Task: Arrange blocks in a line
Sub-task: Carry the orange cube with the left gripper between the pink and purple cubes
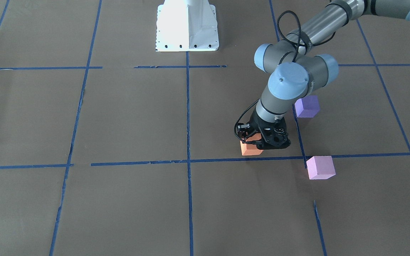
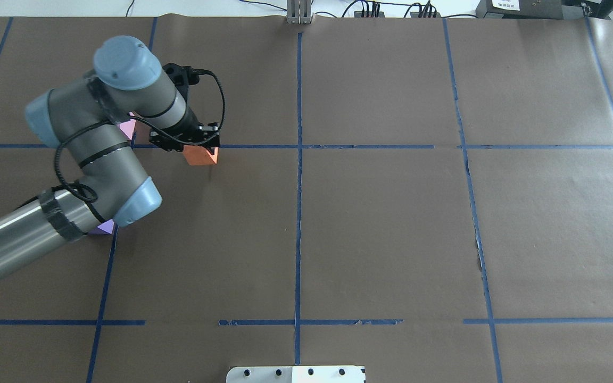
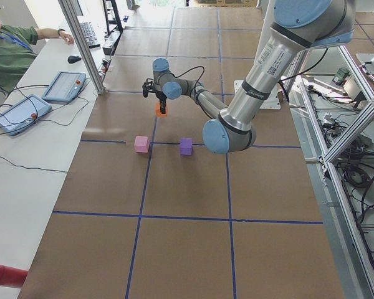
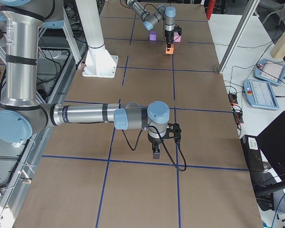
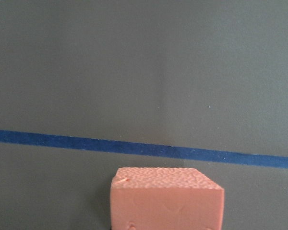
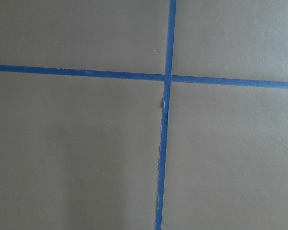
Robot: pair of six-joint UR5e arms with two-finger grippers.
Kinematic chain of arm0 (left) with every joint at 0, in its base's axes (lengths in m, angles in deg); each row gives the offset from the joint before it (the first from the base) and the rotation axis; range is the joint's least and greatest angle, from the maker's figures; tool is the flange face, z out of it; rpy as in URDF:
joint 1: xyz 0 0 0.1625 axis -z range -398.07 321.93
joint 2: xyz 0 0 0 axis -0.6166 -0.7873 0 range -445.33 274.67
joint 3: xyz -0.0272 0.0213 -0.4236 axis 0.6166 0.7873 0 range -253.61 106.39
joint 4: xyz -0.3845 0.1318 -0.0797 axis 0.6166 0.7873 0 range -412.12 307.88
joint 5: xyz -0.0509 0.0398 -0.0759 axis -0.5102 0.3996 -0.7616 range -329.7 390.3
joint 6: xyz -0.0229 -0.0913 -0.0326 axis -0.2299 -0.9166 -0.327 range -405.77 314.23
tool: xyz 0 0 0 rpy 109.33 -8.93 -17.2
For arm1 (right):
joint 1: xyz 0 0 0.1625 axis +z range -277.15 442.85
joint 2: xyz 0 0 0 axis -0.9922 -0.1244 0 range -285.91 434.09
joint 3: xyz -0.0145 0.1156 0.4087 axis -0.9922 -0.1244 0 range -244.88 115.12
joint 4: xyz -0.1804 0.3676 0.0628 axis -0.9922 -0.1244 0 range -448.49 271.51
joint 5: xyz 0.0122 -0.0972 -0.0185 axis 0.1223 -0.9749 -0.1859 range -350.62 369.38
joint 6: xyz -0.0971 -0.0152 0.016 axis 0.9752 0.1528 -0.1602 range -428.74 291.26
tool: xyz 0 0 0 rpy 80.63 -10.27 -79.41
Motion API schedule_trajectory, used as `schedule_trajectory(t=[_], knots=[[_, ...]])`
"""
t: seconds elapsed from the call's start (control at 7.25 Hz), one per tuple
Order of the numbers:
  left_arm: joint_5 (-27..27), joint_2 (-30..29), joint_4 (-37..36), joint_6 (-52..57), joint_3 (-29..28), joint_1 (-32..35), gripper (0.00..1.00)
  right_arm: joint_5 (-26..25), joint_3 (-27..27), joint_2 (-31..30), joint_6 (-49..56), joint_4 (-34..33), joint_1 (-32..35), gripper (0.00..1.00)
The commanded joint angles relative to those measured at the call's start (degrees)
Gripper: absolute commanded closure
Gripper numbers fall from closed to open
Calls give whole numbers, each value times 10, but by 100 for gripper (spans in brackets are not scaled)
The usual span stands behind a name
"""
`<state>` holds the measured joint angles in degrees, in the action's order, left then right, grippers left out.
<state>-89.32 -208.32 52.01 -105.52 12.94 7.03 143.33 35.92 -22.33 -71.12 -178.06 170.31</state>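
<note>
Left arm built of silver-grey tubes, joints capped in pale blue, forearm tube wrapped with black bands, black cable looped just above the jaws, left gripper finished in black, white base dotted with bolt holes, small lettering printed on one link.

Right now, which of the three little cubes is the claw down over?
The orange block, directly under the left gripper; the purple block and pink block sit apart from it.

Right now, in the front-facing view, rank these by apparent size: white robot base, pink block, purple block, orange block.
1. white robot base
2. pink block, nearest the camera
3. purple block and orange block: unsure, both partly covered by the left arm
</note>
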Motion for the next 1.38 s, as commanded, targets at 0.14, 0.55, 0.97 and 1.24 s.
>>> schedule_trajectory(t=[0.14, 0.55, 0.97, 1.24], knots=[[-47, 147, 0, 151, 63, 69, 98, 0, 0, 0, 0, 0, 0, 0], [-47, 171, 5, 166, 42, 66, 90, 0, 0, 0, 0, 0, 0, 0], [-47, 159, 6, 164, 27, 64, 0, 0, 0, 0, 0, 0, 0, 0], [-50, 152, -2, 173, 31, 106, 0, 0, 0, 0, 0, 0, 0, 0]])
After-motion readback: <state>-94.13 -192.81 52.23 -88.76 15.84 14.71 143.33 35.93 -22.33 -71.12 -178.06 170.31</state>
